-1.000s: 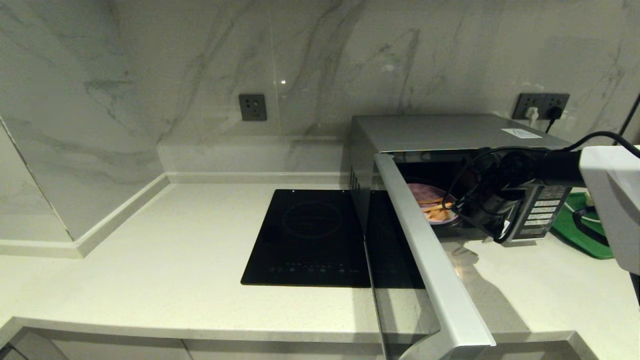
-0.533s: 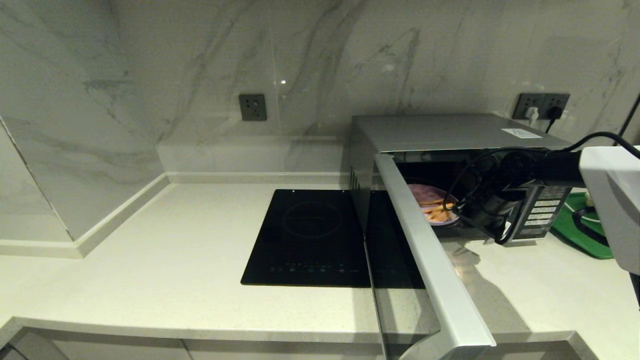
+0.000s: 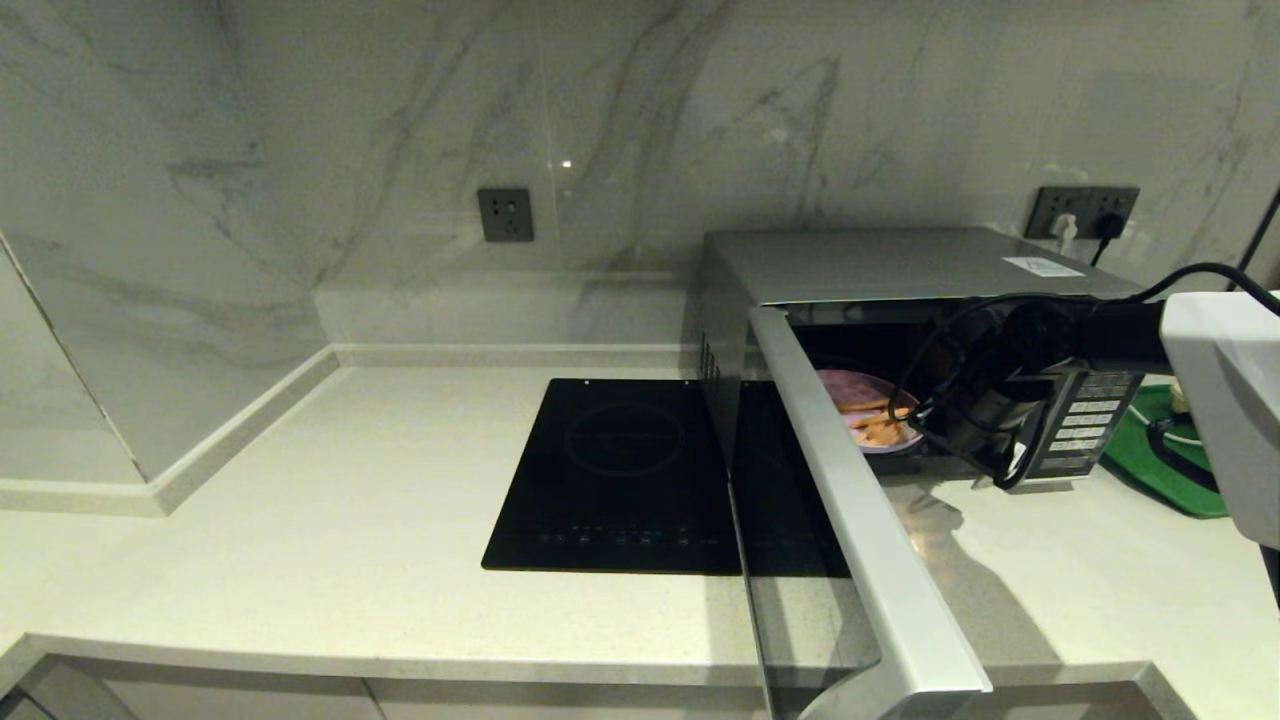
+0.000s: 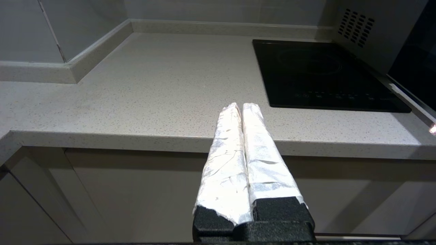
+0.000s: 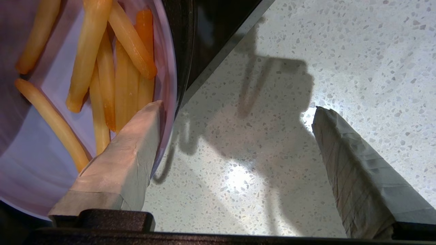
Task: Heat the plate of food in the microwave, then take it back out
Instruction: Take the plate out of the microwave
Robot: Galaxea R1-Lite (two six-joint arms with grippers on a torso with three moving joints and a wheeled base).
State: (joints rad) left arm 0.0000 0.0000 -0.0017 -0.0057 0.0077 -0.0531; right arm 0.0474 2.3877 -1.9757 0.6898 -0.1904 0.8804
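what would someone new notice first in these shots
The microwave at the right of the counter, its door swung wide toward the camera. Inside sits the plate of fries, with the right gripper open at the plate's rim, one finger over the plate and the other over the counter. Left of the microwave lies a black cooktop; the left gripper is parked shut above counter height.

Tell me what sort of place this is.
Most likely a home kitchen: a speckled stone countertop with a built-in black induction cooktop, an open microwave holding a plate of food, and marble-look wall panels.
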